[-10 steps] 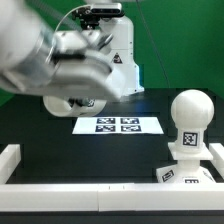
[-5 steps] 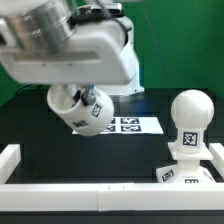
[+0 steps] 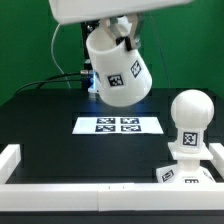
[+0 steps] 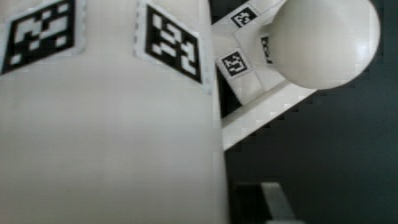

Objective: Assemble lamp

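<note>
My gripper [image 3: 113,30] is shut on the large tapered shade [image 3: 119,68] and holds it high above the table, tilted, wide end down, over the far middle. In the wrist view the shade [image 4: 107,130] fills most of the picture, with one finger [image 4: 276,206] showing beside its wall; the other finger is hidden. The round-headed bulb [image 3: 189,120] stands upright on the flared square base [image 3: 186,170] at the exterior view's right front. Bulb [image 4: 333,42] and base [image 4: 249,62] also show in the wrist view, beyond the shade.
The marker board [image 3: 119,125] lies flat on the black table below the shade. A low white rail [image 3: 90,196] runs along the front, with short rails at the left [image 3: 9,158] and right [image 3: 215,152]. A green wall stands behind.
The arm has lifted the shade from low at the exterior view's left, up and to the right. The shade has turned from lying sideways to wide end down. Bulb and base have not moved.
</note>
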`<state>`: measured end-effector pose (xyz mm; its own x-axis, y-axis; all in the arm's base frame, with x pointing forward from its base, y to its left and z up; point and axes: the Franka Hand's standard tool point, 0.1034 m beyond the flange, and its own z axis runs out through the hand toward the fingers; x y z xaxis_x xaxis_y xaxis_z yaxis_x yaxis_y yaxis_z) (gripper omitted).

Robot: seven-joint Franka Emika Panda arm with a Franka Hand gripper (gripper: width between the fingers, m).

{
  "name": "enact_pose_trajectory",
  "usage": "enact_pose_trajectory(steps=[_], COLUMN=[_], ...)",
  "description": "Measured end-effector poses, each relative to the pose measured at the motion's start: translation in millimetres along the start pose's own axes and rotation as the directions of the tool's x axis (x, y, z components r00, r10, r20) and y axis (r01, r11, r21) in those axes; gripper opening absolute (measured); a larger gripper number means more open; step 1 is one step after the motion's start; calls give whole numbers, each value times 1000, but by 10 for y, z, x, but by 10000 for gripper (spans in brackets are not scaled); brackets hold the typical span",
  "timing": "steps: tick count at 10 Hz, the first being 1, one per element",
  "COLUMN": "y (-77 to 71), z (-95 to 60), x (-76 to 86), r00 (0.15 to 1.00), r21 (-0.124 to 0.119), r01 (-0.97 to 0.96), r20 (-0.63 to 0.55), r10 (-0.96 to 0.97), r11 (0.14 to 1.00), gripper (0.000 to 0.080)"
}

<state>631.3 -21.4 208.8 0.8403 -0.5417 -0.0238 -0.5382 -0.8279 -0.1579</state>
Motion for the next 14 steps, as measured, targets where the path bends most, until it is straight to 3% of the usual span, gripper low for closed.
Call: enact_pose_trajectory(steps=[1,3,4,5,6,7,8,9,11,14], y=[-25,-177,-358,-609,-752,-836,-947,-1041,-1066,-1002], z=[22,18,-79,-209,-234,-178,-92,25,172,416], x=[-20,-12,-22,-2,2,-24,-85,-185,-266,-348], r00=[999,981,968,942,921,911,894,894,904,915], r21=[10,53,61,86,120,137,176,175,164,128], r01=[5,14,1,21,19,20,3,18,16,23], r20=[-40,-192,-250,-337,-388,-410,-442,-443,-424,-402], r10=[-4,-4,14,9,30,38,76,62,56,31], r11=[1000,998,998,996,993,990,984,984,986,991], gripper=[47,47,47,47,47,47,47,48,48,48])
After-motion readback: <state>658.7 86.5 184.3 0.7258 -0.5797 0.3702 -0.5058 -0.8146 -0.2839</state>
